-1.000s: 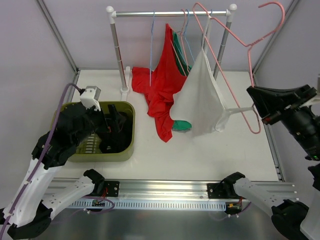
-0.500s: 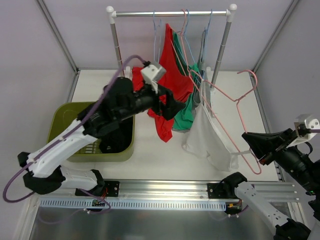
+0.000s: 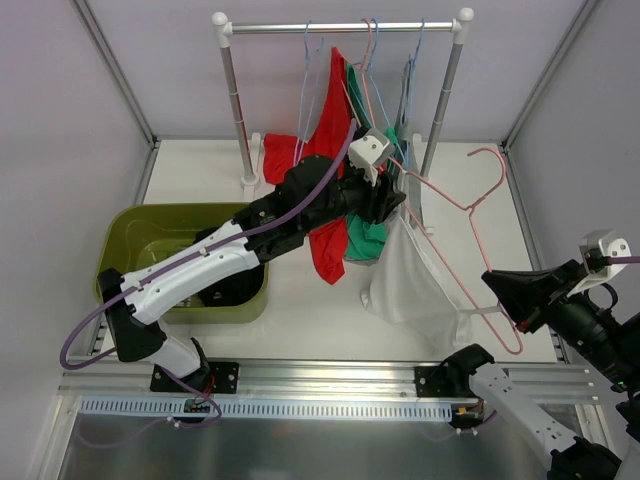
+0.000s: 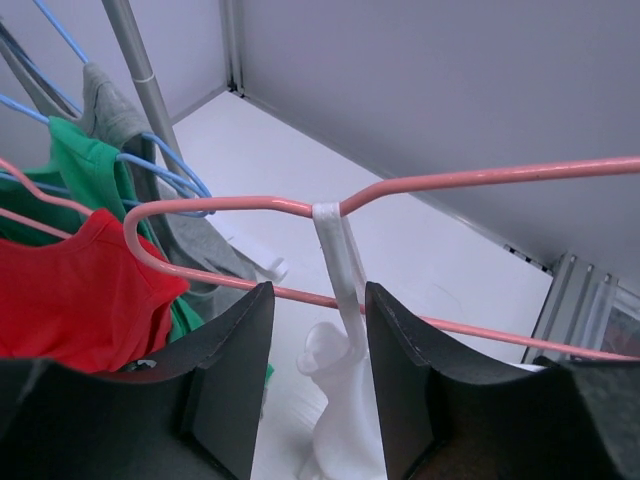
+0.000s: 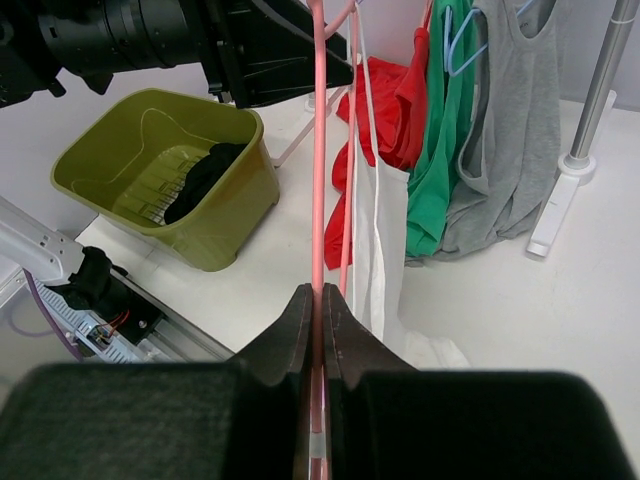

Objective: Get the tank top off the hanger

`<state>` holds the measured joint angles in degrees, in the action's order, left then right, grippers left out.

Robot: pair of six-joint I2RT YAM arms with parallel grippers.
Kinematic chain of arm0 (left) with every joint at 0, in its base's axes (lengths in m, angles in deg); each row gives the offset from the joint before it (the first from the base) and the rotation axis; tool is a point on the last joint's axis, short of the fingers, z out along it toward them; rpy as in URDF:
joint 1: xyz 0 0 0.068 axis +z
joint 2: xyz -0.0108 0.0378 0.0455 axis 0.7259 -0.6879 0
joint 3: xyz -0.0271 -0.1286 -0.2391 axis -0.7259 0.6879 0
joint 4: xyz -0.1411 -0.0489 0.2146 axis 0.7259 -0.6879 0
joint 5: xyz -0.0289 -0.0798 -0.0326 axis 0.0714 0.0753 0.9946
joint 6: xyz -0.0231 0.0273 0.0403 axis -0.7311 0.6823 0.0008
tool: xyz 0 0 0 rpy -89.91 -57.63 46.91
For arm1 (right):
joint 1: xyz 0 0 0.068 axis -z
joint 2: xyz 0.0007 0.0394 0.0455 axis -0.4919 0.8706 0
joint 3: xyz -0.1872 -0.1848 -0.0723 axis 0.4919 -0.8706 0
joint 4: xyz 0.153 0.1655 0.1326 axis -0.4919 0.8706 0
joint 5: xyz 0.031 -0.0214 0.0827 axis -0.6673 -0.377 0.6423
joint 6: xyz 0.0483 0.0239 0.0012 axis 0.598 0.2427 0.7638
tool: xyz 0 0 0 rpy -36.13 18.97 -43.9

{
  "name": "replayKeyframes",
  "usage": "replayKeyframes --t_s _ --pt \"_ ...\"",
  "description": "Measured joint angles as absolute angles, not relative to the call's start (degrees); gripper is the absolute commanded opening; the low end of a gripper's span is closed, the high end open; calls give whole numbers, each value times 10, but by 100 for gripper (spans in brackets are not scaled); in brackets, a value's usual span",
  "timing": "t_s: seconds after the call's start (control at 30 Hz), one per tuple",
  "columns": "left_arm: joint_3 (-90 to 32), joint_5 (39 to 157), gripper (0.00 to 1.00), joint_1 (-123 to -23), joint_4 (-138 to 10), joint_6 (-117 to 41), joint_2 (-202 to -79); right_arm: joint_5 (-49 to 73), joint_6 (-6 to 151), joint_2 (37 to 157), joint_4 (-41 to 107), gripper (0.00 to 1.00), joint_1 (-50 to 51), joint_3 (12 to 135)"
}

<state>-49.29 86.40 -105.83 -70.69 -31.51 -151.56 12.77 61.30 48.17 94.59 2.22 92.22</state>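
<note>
Now, my right gripper clenched on the pink hanger, left gripper parted, straddling the tank top strap.

Bright, even, diffuse light.
Faint soft shadow just beside the green bin; overhead view sharp throughout; wrist views crisp far off, dark and out of focus up close, with the pink hanger blurred near the lens.

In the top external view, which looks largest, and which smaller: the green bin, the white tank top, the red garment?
1. green bin
2. white tank top and red garment: about alike; the left arm hides part of the red one.
</note>
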Motion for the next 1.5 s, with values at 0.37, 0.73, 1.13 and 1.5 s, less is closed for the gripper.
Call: replayKeyframes --t_s 0.37,0.73,1.13,1.5 --pt "-494 856 17 -1058 -664 -313 -1528 144 613 484 944 1 22 920" --pt "-453 787 0 -1058 -651 -312 -1505 117 608 484 944 0 22 902" --pt "-424 771 15 -1058 -651 -300 -1480 131 602 495 940 0 22 892" --pt "-423 770 0 -1058 -650 -300 -1480 136 602 495 940 1 22 892"
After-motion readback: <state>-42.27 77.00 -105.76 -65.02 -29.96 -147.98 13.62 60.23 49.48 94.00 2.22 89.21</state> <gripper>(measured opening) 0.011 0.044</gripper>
